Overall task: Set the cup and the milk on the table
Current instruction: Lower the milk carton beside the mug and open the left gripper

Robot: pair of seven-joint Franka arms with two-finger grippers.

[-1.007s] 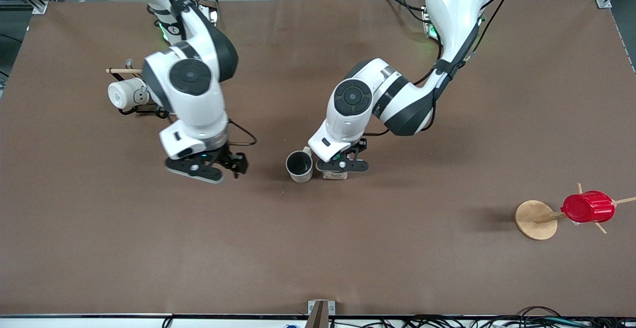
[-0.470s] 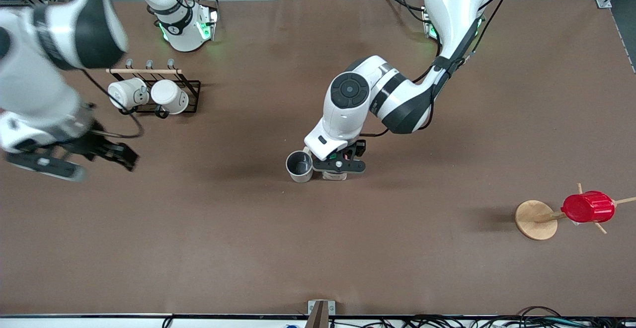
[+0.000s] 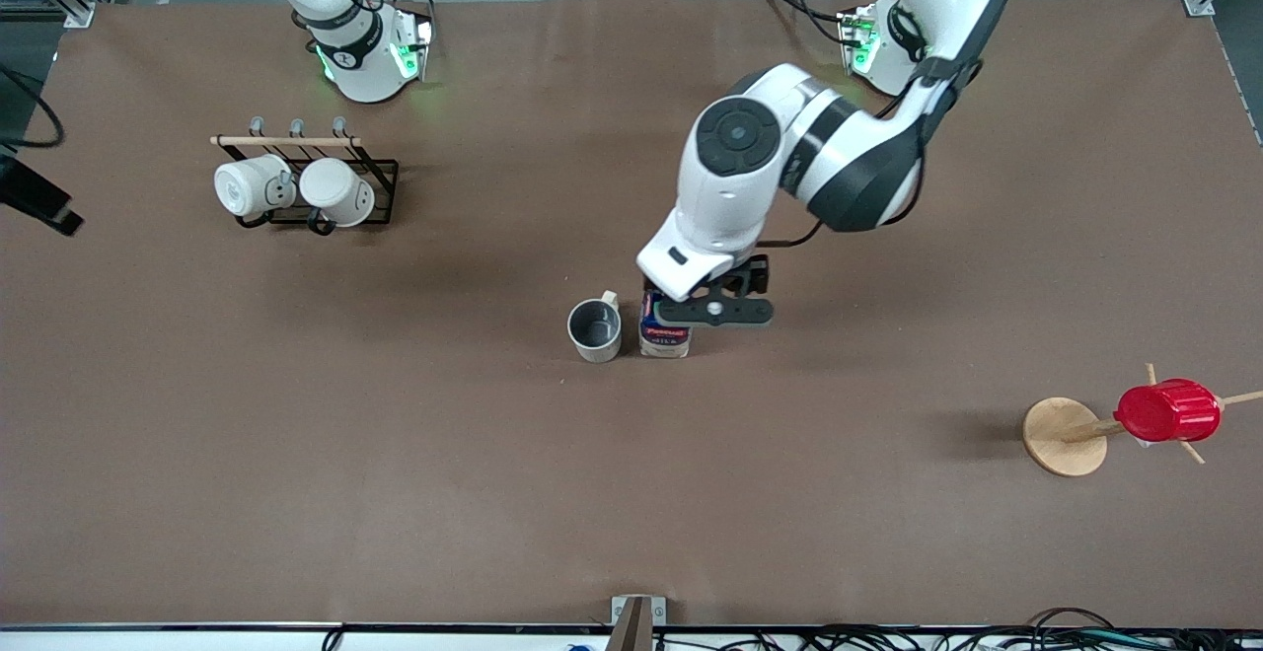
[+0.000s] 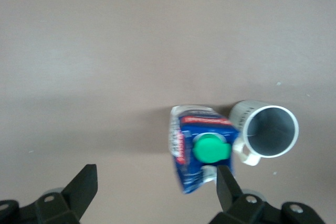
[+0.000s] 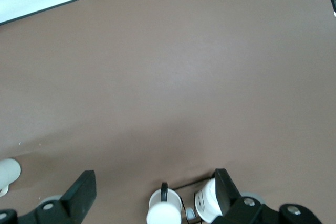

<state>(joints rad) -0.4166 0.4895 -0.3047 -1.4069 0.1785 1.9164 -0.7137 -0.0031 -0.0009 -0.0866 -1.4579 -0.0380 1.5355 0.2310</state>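
Observation:
The cup (image 3: 595, 328) stands upright on the brown table (image 3: 631, 493) near its middle, its handle turned away from the front camera. The milk (image 3: 663, 335) stands upright right beside it, toward the left arm's end. My left gripper (image 3: 715, 311) is open and empty, up over the table just by the carton. In the left wrist view the gripper (image 4: 156, 182) has its jaws wide apart, with the milk (image 4: 202, 153) and the cup (image 4: 268, 132) below it. My right gripper (image 5: 152, 182) is open and empty; in the front view only a dark part of it (image 3: 35, 195) shows at the edge.
A black wire rack (image 3: 380, 173) with two cream-white mugs (image 3: 296, 187) stands near the right arm's base; they also show in the right wrist view (image 5: 164, 211). A wooden stand (image 3: 1064, 436) holds a red ribbed cup (image 3: 1167, 411) at the left arm's end.
My left gripper has let go of the milk and lifted away from it. My right arm has swung from beside the cup out to its end of the table.

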